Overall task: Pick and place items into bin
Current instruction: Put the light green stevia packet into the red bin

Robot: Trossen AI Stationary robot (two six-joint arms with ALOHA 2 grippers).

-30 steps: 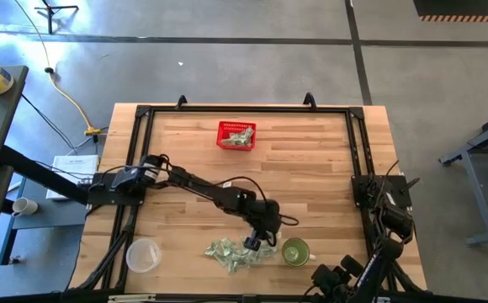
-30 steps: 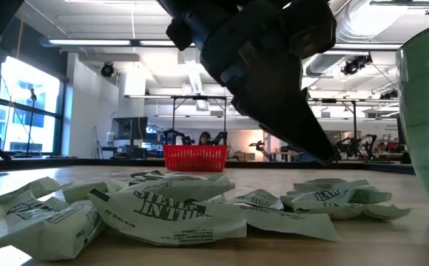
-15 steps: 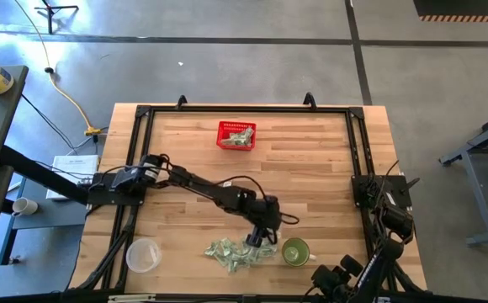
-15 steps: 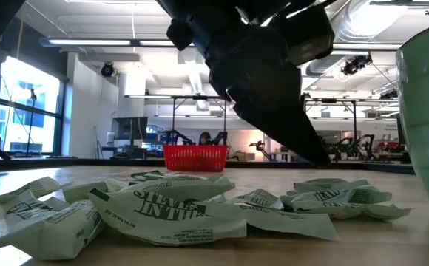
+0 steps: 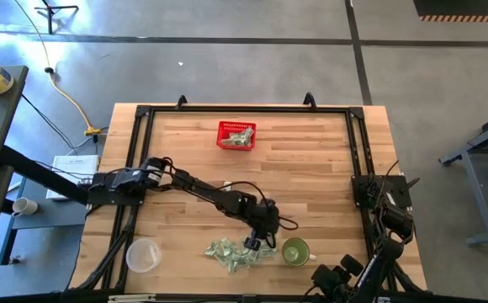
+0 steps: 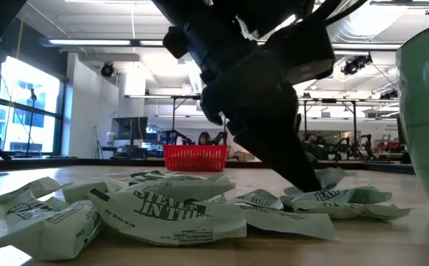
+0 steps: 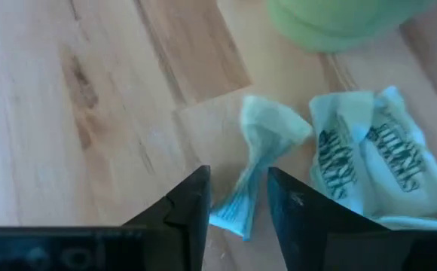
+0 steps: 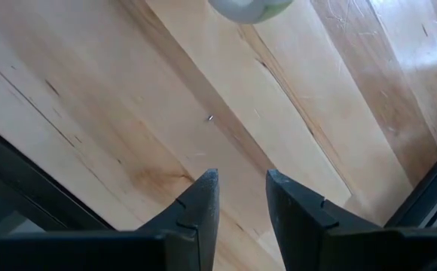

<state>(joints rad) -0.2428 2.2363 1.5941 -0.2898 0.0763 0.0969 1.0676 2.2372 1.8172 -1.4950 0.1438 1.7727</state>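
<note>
A: Where's the left gripper (image 7: 237,197)?

B: Lower centre, fingers around one item (image 7: 260,162) beside the green cup (image 5: 294,251).

A: The red basket (image 5: 236,135)?

B: Upper centre, bare table (image 5: 311,168) between. Right gripper (image 8: 237,197) waits lower right, narrowly apart, empty.

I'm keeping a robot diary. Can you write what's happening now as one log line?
left gripper: closing around one crumpled item by green cup | right gripper: waiting at near edge | red bin: holds some items

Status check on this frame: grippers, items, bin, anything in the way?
Left gripper part open around one item at the pile. Right gripper parked, open. Red bin across table. Green cup close by.
</note>
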